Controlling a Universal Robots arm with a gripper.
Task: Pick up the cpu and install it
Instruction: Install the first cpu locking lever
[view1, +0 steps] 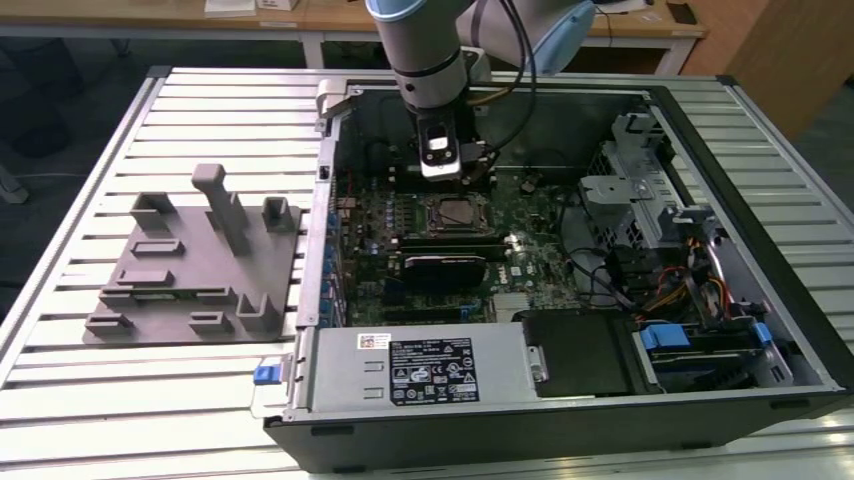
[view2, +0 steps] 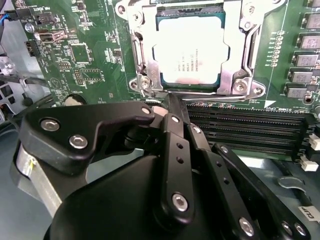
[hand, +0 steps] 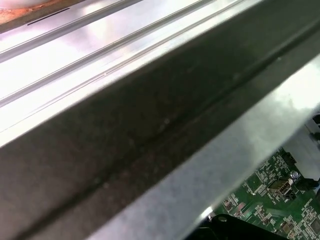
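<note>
One cpu (view2: 191, 52) sits in the socket on the green motherboard (view2: 85, 60) inside the open computer case (view1: 747, 400); in the second wrist view it is a flat square chip with a silvery top plate and dark green rim, lying level inside the metal socket frame (view2: 235, 75), with faint dark print on the plate too small to make out. In the exterior view the same cpu (view1: 457, 212) lies just below the gripper (view1: 442, 172). One arm hangs over the case; the gripper (view2: 172, 107) is empty, its black fingers (view2: 176, 140) drawn together to a narrow tip just short of the socket's near edge, not touching the chip. One black label (view1: 430, 370) with white print and one small white sticker (view1: 374, 341) lie on the grey metal box at the case's near side; the text is not legible. One grey moulded fixture (view1: 187, 270) rests on the slatted table (view1: 80, 400), at the exterior view's left of the case. Three black memory slots (view2: 250, 130) run beside the socket.
</note>
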